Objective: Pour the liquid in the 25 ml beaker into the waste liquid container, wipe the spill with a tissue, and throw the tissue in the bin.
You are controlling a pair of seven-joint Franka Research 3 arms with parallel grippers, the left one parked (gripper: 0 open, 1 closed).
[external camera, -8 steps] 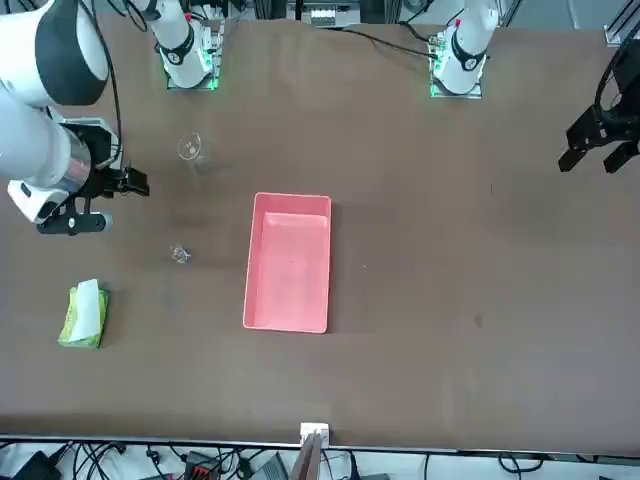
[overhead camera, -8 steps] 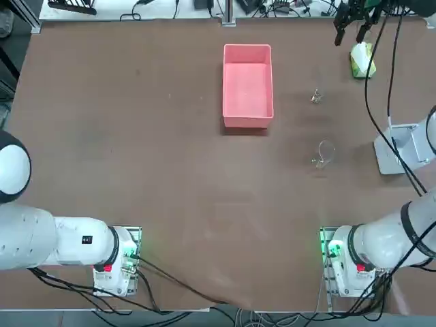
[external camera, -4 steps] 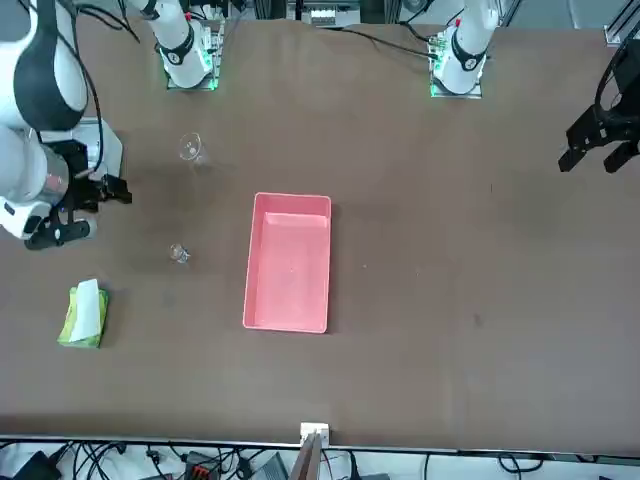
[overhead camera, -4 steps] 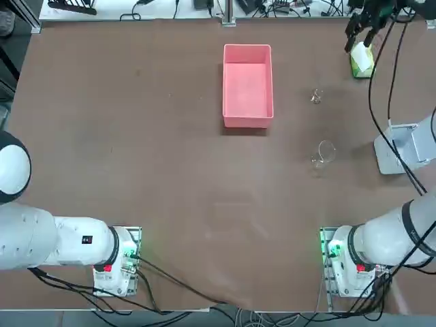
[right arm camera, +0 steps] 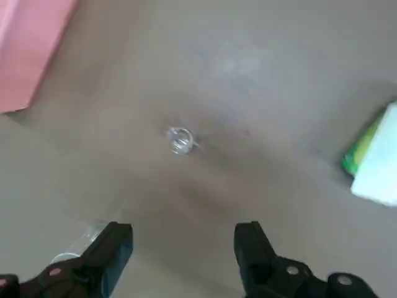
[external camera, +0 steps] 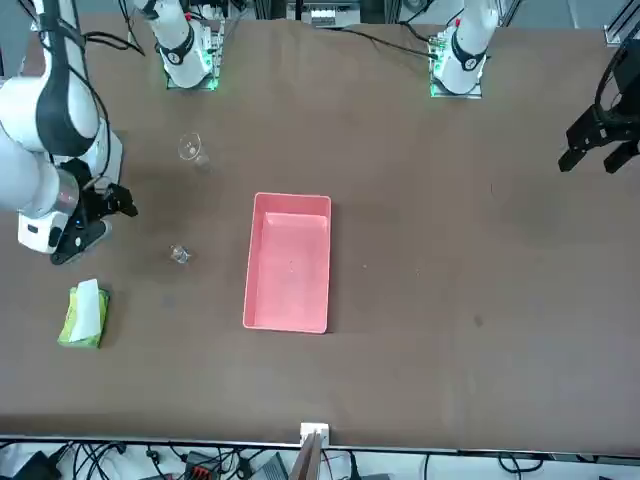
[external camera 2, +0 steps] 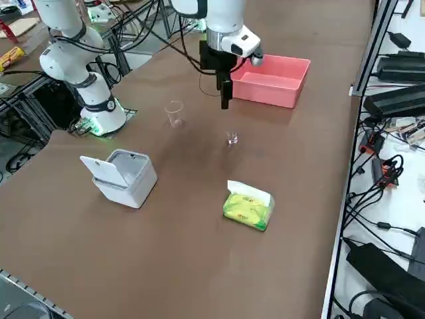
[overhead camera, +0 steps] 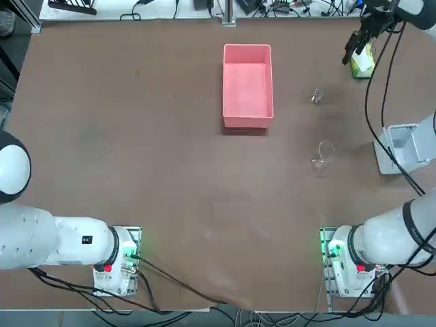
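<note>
The 25 ml beaker [overhead camera: 316, 96] [external camera 2: 232, 138] [right arm camera: 180, 139] stands upright on the brown table, tiny and clear. I cannot make out any liquid in it. My right gripper [overhead camera: 353, 49] [external camera: 92, 222] [external camera 2: 224, 96] [right arm camera: 183, 245] hangs well above the table, open and empty, with its fingers pointing down over the beaker's area. The waste liquid container [overhead camera: 248, 85] [external camera 2: 272, 80], a pink tray, lies left of the beaker in the top view. At the table's right edge sits the grey bin [overhead camera: 402, 148] [external camera 2: 123, 176] with its lid up. The tissue is in view.
A larger clear beaker [overhead camera: 323, 154] [external camera 2: 174, 113] stands nearer the robot than the small one. A yellow-green tissue pack [overhead camera: 364, 60] [external camera 2: 248, 206] [right arm camera: 375, 161] with a white tuft lies at the far right corner. Cables trail from the right arm over the bin.
The right gripper has swung rightward toward the tissue pack, then a little back toward the robot, turning as it went. It has stayed open. Nothing on the table has moved.
</note>
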